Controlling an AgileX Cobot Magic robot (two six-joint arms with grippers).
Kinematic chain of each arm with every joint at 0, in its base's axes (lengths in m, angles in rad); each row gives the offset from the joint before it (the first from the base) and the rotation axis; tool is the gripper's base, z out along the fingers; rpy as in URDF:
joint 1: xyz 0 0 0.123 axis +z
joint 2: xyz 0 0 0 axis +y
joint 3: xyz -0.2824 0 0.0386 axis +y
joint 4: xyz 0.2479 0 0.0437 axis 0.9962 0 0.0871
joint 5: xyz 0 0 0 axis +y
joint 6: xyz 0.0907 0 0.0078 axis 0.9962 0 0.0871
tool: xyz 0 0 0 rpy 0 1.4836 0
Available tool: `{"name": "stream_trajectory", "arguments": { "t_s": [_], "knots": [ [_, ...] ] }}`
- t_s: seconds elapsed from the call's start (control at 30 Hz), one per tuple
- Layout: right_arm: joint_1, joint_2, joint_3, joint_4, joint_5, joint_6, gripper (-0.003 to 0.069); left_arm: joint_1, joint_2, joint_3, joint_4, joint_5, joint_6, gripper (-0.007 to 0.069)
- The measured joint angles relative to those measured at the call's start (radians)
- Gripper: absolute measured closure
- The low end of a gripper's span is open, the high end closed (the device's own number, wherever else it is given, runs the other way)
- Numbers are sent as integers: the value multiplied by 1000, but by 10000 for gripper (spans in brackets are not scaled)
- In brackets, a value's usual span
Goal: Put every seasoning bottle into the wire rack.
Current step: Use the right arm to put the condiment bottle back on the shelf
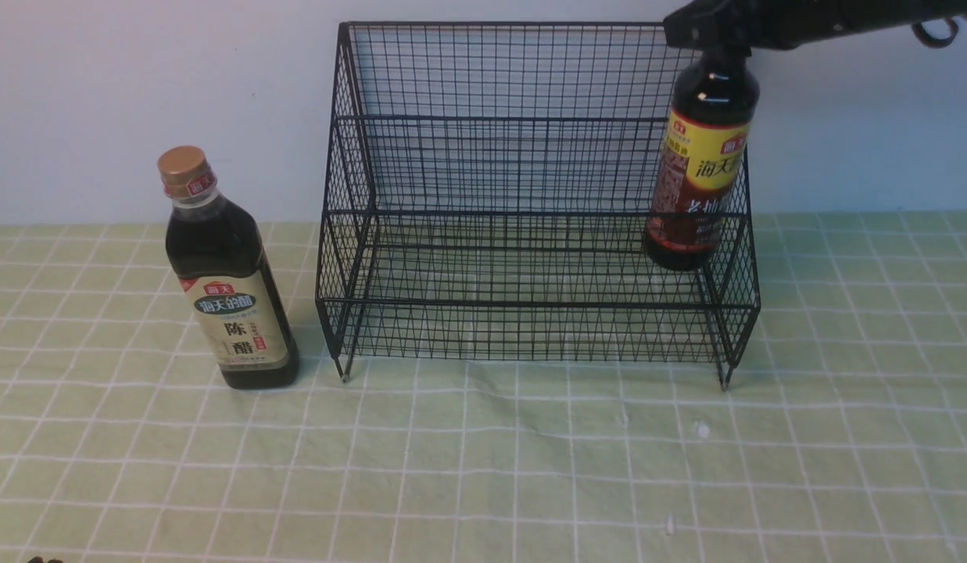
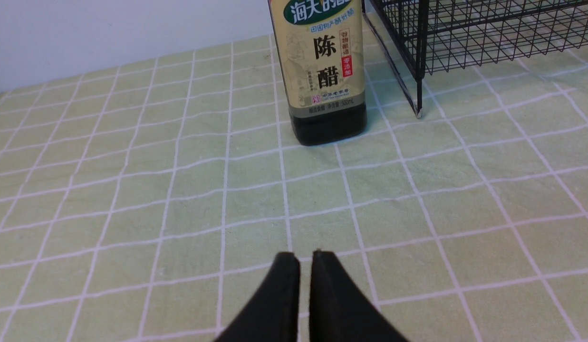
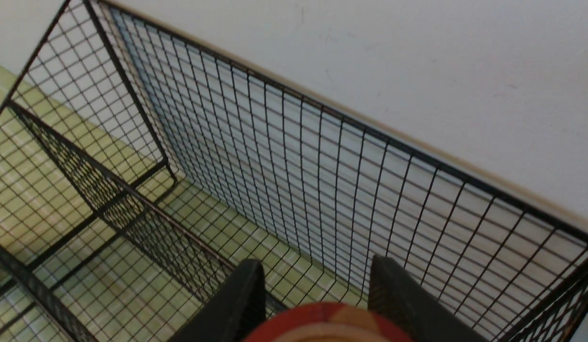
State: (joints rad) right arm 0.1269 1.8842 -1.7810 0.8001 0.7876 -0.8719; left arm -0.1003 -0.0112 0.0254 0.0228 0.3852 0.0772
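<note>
Now, the biggest thing is the bench (image 1: 483,469) with its green checked cloth. On it, against the wall, stands the wire rack (image 1: 530,195), and I place all other things into this rack.

At the rack's right end hangs the round bottle (image 1: 702,172) with the yellow-red label. Its long axis is almost upright, only a little leaned, and its lower part is already inside the rack's sloped right side. I cannot tell if its base touches a tier or hangs just above one. My right hand (image 3: 317,308) pinches this bottle at the top, one finger on each side of the red-brown cap (image 3: 327,323). The bottle is directly below this hand, so I judge that the next move is only a short way straight down along the bottle's own axis, and then to let go. The side mesh is near, so a tilt could make the bottle catch on the wires.

The square bottle (image 1: 229,289) with the gold cap stands upright on the bench, outside the rack, just beside its left front leg. It is not yet placed.

My left hand (image 2: 304,259) is pressed together and holds nothing. It is low over the bench, well apart from the rack, with the square bottle straight ahead of it. This hand is clearly the nearer one for that bottle.
</note>
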Motion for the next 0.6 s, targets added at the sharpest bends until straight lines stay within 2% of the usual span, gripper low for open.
{"name": "stream_trajectory", "arguments": {
  "t_s": [0.3,0.47,0.6],
  "knots": [
    [0,47,-5,-83,70,41,370,0,0,0,0,0,0,607],
    [0,40,-15,-86,76,76,278,0,0,0,0,0,0,607],
    [0,33,-22,-86,79,125,235,0,0,0,0,0,0,607]
  ]
}}
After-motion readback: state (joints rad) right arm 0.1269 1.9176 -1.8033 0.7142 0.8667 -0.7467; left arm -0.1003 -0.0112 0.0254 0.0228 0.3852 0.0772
